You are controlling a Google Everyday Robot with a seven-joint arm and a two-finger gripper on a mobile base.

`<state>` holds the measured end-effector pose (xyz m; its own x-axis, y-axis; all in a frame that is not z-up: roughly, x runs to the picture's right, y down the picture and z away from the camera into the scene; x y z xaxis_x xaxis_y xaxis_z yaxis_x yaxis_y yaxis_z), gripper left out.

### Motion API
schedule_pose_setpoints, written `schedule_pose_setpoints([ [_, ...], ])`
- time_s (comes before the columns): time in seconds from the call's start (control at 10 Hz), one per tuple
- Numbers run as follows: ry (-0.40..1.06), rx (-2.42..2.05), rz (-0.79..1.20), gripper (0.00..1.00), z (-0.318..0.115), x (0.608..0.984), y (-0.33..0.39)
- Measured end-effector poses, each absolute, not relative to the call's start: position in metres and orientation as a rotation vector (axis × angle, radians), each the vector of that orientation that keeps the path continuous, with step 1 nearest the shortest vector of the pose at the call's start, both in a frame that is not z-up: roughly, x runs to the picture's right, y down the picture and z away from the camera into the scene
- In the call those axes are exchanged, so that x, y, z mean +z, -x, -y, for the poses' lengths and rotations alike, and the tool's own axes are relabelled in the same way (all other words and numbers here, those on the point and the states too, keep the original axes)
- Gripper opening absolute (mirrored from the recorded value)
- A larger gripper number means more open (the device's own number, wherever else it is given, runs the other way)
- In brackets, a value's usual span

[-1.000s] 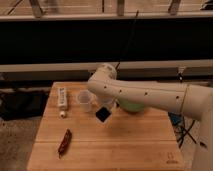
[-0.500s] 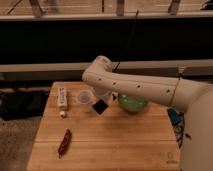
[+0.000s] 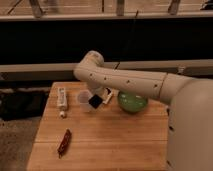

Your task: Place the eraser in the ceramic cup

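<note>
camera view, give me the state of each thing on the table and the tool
tool: shut on eraser, beside the cup rim
eraser: held above the table, tilted
ceramic cup: upright
green bowl: upright on the table
chili-like object: lying flat
pale block: lying flat

Wooden table (image 3: 110, 142) at lower centre, carrying ceramic cup (image 3: 84, 100), green bowl (image 3: 132, 102), pale block (image 3: 62, 97), red chili-like object (image 3: 64, 142) lower left. Gripper (image 3: 100, 98) clamping eraser (image 3: 93, 101) beside cup.
</note>
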<state>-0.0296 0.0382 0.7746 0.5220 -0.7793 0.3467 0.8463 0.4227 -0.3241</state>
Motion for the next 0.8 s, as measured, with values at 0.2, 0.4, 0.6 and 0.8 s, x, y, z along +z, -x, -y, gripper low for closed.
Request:
schedule_pose_setpoints([
  [0.2,0.485,-1.044,0.142,0.0,-0.031,0.778,0.041],
  [0.4,0.477,-1.06,0.132,0.0,-0.028,0.78,0.047],
  [0.6,0.465,-1.076,0.12,0.0,-0.024,0.783,0.052],
  [0.8,0.457,-1.092,0.114,0.0,-0.023,0.785,0.06],
])
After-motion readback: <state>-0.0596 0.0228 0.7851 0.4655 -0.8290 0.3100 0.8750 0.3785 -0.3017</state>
